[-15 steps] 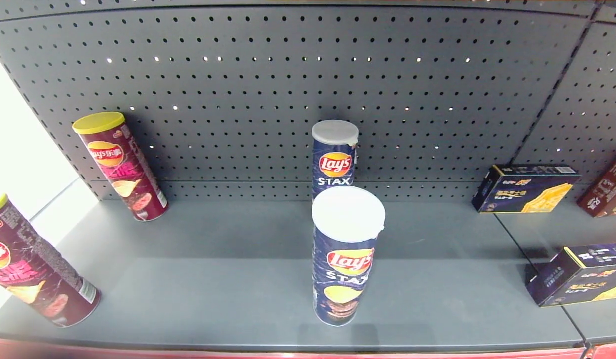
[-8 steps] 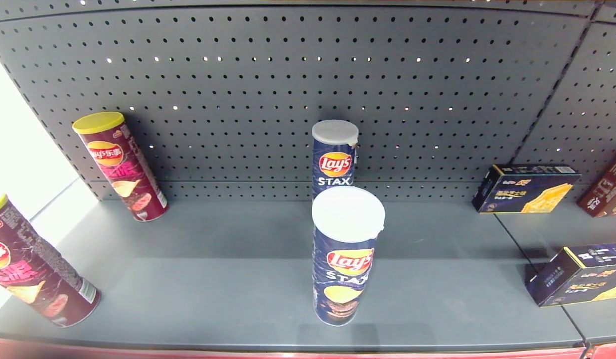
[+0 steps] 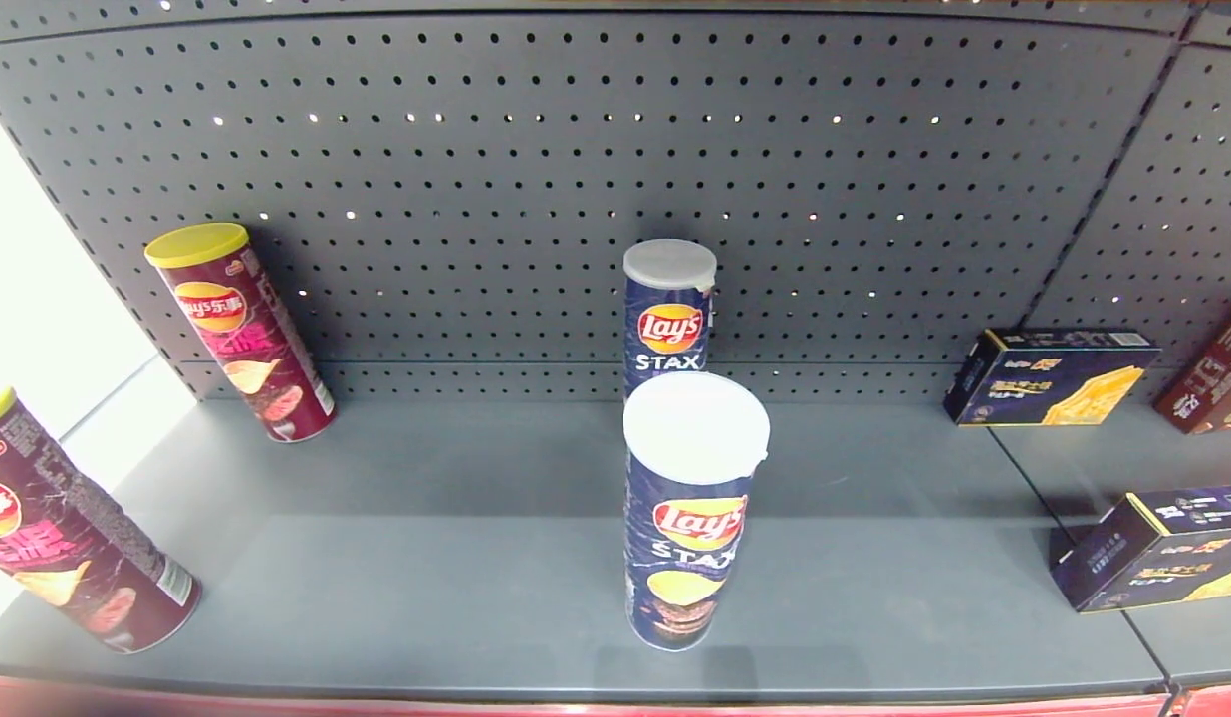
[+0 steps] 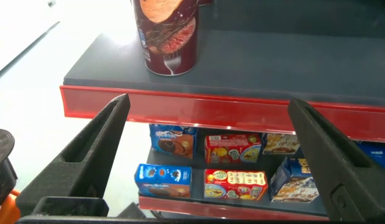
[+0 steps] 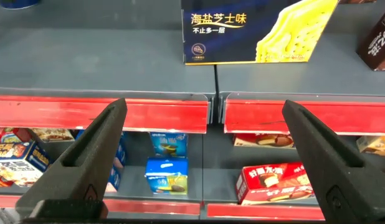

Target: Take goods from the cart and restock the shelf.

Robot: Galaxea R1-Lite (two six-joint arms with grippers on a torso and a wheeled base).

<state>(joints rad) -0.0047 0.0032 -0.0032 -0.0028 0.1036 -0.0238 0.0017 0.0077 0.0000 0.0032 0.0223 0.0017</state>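
On the shelf (image 3: 426,558), the front blue can (image 3: 687,518) stands upright, a second blue can (image 3: 668,309) behind it. Your left gripper (image 4: 208,104) and right gripper (image 5: 205,107): fingers spread, empty. Expect cans light, smooth, tippy, crushable; grip mid-body, gently.

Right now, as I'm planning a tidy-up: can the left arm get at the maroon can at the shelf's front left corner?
Probably yes: the left tool is open and empty, facing the maroon can, with nothing between them.
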